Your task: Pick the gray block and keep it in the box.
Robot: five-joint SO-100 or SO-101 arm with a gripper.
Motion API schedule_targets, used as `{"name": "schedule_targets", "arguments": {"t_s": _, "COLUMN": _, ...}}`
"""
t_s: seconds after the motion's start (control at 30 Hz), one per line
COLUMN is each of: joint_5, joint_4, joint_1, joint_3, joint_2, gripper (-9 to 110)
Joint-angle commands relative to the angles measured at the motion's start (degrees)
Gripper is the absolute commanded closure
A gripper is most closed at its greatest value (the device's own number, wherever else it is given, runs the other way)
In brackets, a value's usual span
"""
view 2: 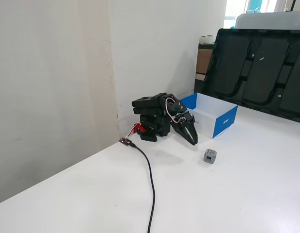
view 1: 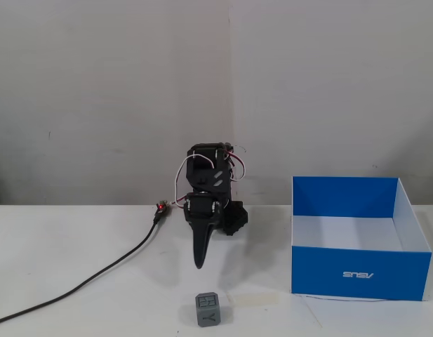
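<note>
1. White table (view 1: 76,246) met a pale wall (view 1: 111,91) in both fixed views, with a black cable (view 1: 97,277) trailing off toward 8 o'clock.
2. Folded low, the black arm (view 1: 210,179) pointed its gripper (view 1: 201,261) down, jaws pressed together and grasping nothing.
3. In a fixed view, the gray block (view 1: 208,309) sat on the table at 6 o'clock from the gripper, apart from it.
4. From the block, the blue box (view 1: 358,274) stood at 2 o'clock, white inside.
</note>
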Motion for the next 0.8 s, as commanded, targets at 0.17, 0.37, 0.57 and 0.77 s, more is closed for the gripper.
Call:
{"name": "schedule_targets", "arguments": {"t_s": 0.17, "joint_5": -0.35, "joint_4": 0.79, "joint_1": -1.93, "joint_3": -3.43, "joint_2": 6.77, "gripper": 101}}
{"name": "schedule_targets", "arguments": {"t_s": 0.37, "joint_5": 0.18, "joint_4": 6.68, "joint_1": -4.83, "joint_3": -9.4, "joint_2": 5.54, "gripper": 101}}
{"name": "schedule_targets", "arguments": {"t_s": 0.57, "joint_5": 0.18, "joint_4": 5.71, "joint_1": -5.63, "joint_3": -12.57, "joint_2": -1.76, "gripper": 101}}
{"name": "schedule_targets", "arguments": {"t_s": 0.77, "joint_5": 1.23, "joint_4": 4.48, "joint_1": -5.19, "joint_3": -19.78, "joint_2": -14.5, "gripper": 101}}
